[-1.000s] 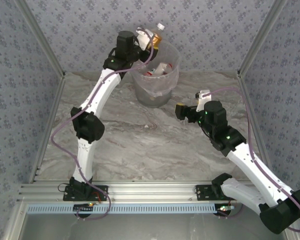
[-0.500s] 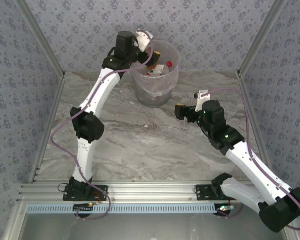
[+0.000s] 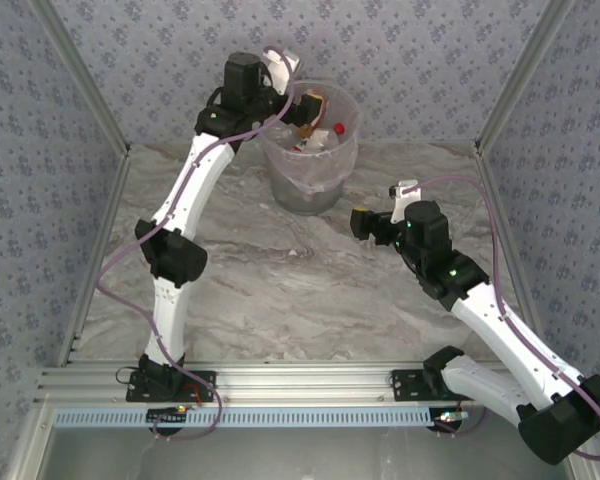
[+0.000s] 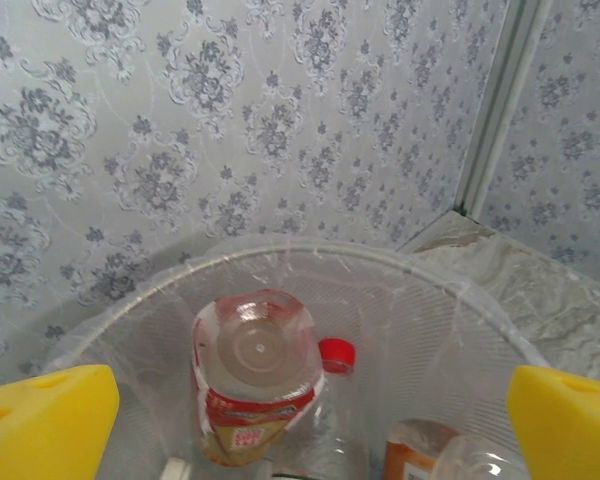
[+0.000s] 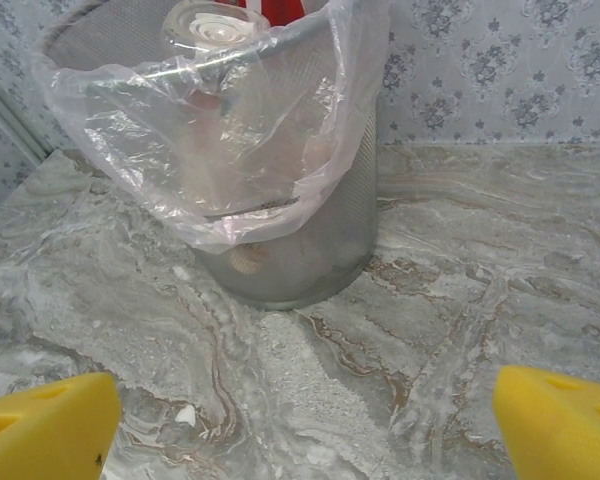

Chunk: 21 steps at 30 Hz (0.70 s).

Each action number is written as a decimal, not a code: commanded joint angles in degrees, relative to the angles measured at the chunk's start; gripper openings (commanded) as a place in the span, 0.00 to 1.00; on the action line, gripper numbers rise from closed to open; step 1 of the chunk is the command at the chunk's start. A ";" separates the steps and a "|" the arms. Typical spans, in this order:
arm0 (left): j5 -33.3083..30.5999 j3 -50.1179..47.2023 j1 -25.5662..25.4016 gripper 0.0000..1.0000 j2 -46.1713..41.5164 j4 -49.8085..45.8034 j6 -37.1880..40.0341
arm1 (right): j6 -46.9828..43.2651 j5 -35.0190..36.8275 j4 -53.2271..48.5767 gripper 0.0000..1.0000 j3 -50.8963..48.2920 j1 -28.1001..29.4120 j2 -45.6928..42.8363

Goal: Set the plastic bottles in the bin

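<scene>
The bin (image 3: pixel 315 165), a grey mesh basket with a clear bag liner, stands at the back of the table. Several plastic bottles lie inside it. One with a red and brown label (image 4: pixel 255 370) stands base-up next to a red-capped bottle (image 4: pixel 337 353) and an orange-labelled one (image 4: pixel 415 450). My left gripper (image 3: pixel 292 85) hangs open over the bin's left rim (image 4: pixel 460 290), its yellow pads (image 4: pixel 40 420) wide apart with nothing between them. My right gripper (image 3: pixel 385 203) is open and empty well above the table, facing the bin (image 5: pixel 300 250) from the right.
Patterned walls and metal corner posts (image 3: pixel 510 90) close in the marble table (image 3: pixel 310 290) on three sides. The loose bag liner (image 5: pixel 280 190) drapes over the bin's front. A bottle base (image 5: pixel 215 25) pokes above the rim.
My left gripper opened and the bottle it held above the rim dropped into the bin. The left wrist then rose slightly. The right arm barely moved.
</scene>
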 commanded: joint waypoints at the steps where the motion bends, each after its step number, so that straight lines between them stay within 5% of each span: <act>1: 3.04 -3.01 0.56 1.00 -6.47 -0.59 -4.28 | 0.20 3.04 -1.74 0.98 -0.51 0.31 -0.65; 9: 0.38 -16.98 0.56 0.99 -18.94 2.82 -5.08 | 0.55 4.80 0.56 0.99 -2.70 -0.01 -1.21; 21: -16.58 -60.91 0.63 0.99 -41.91 32.86 -8.55 | 2.89 10.03 3.44 0.99 -5.42 -1.52 -2.38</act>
